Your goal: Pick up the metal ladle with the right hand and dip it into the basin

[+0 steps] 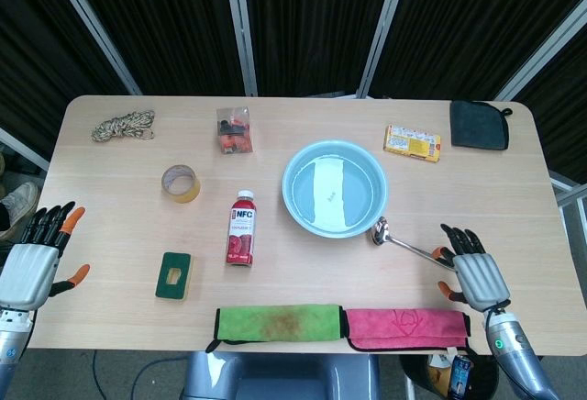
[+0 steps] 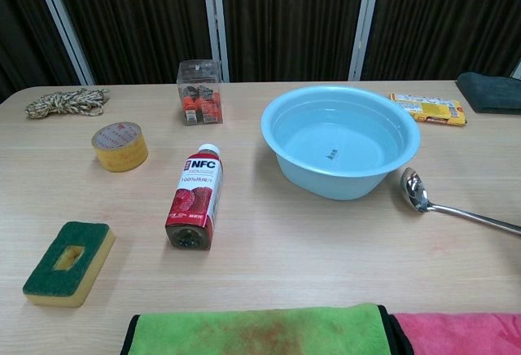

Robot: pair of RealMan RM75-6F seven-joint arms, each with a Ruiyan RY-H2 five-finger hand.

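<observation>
From the head view, this is the reach step: the right robot hand [image 1: 474,274] sits with its fingers spread wide and nothing in them, right at the handle end of the metal ladle [image 1: 413,248]. Can't tell if the fingertips are actually touching the handle or just beside it. The ladle lies flat on the tabletop [image 1: 514,198], bowl end just beside the rim of the light blue basin [image 1: 335,188], which has water in it. My guess for the next move: get the fingers around that thin, flat-lying handle, lift, then swing the short way over the rim and dip. The left robot hand [image 1: 31,259] is off at the table's edge, fingers apart, holding nothing.

Chest view shows no hands at all. Ladle [image 2: 444,200] is there with its handle running out of frame on the right, basin [image 2: 340,139] next to it.

Surface is a pale wood-grain tabletop with rounded corners, and behind it the room is just dark ribbed panels split by pale metal strips.
</observation>
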